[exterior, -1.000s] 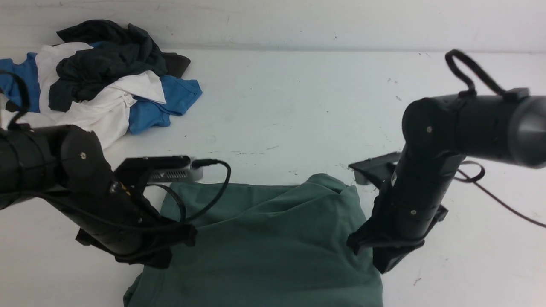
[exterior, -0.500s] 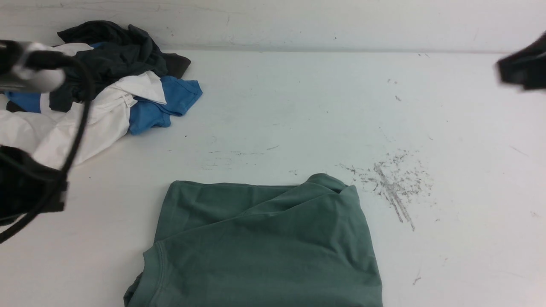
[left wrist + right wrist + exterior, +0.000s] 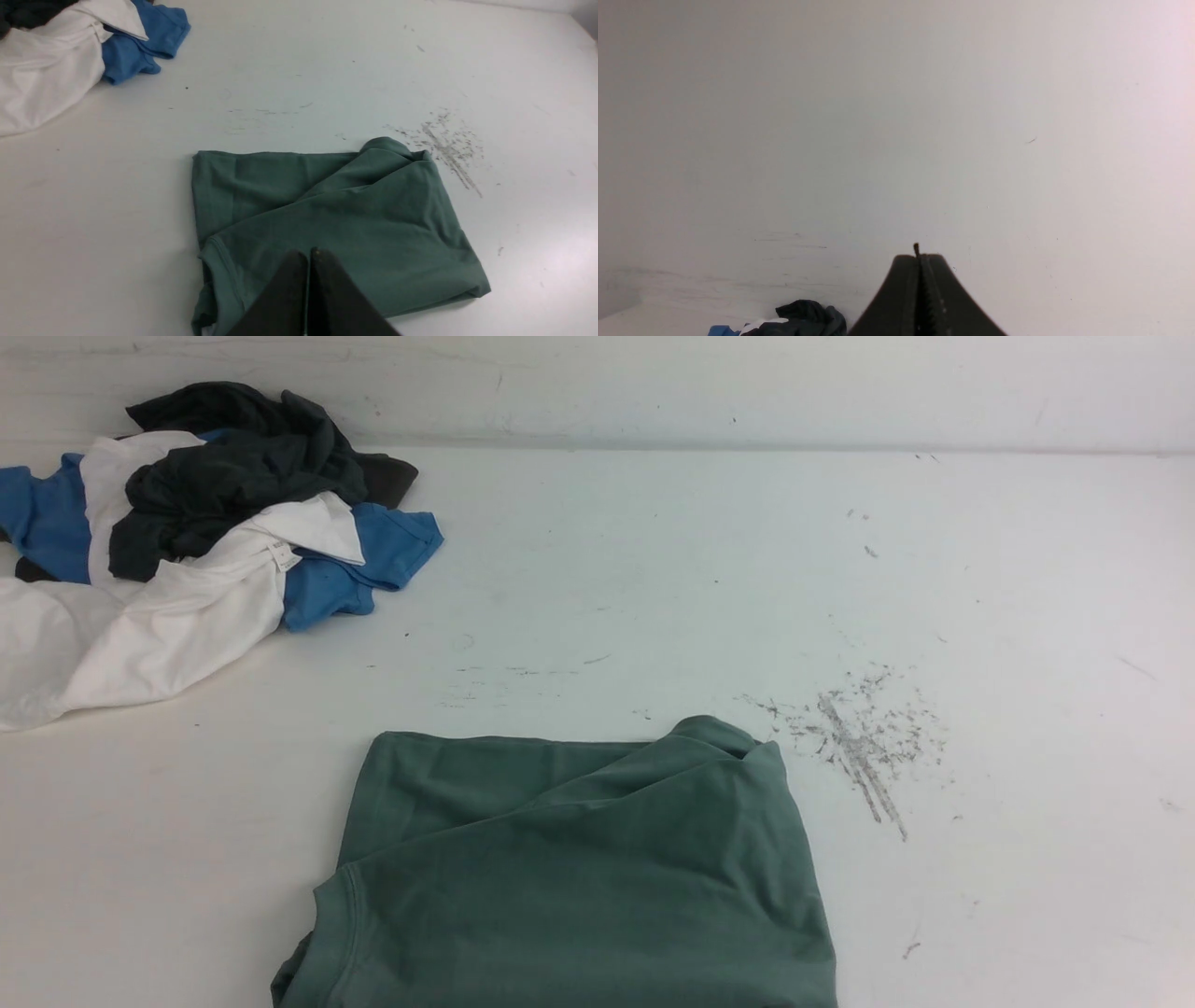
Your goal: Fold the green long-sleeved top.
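Lying folded on the white bench [image 3: 607, 579] in the front view: green long-sleeved top [image 3: 579, 877], near edge cut off by the frame, logo and neck tag hidden; heap of white, blue and dark garments [image 3: 196, 532] at far left, well apart; neither arm visible. Left wrist view: left gripper [image 3: 308, 261] clenched, empty, above the top's near part. Right wrist view: right gripper [image 3: 920, 263] clenched, empty, facing mostly blank wall; only a corner of the heap visible.
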